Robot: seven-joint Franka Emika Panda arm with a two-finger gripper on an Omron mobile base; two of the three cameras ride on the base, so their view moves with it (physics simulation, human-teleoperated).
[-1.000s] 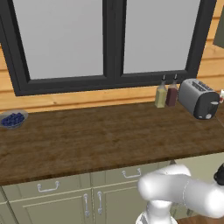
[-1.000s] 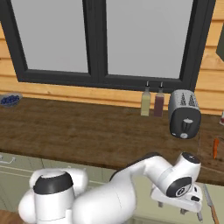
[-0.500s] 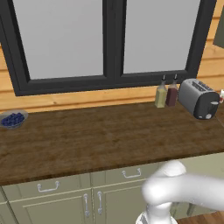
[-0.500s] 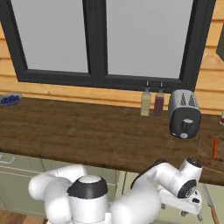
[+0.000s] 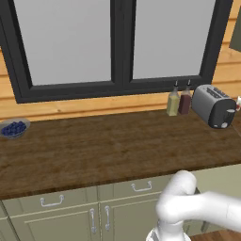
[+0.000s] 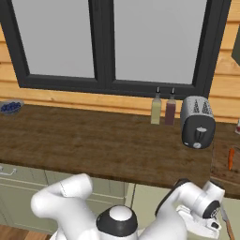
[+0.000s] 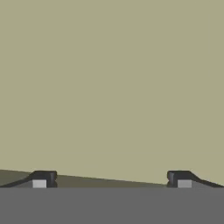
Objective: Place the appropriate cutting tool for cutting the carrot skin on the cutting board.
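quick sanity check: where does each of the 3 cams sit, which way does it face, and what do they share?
Left base view: behind the arm on its left, facing forward and down at the counter, window, toaster; white arm at lower right.
Right base view: behind on the right, same facing; arm at lower left, gripper low at right, below the counter edge.
Hand view: on the hand, looking along the open gripper at a plain olive surface; two dark fingertips at the bottom.
Shared: both base views show the toaster, two bottles and blueberry bowl.
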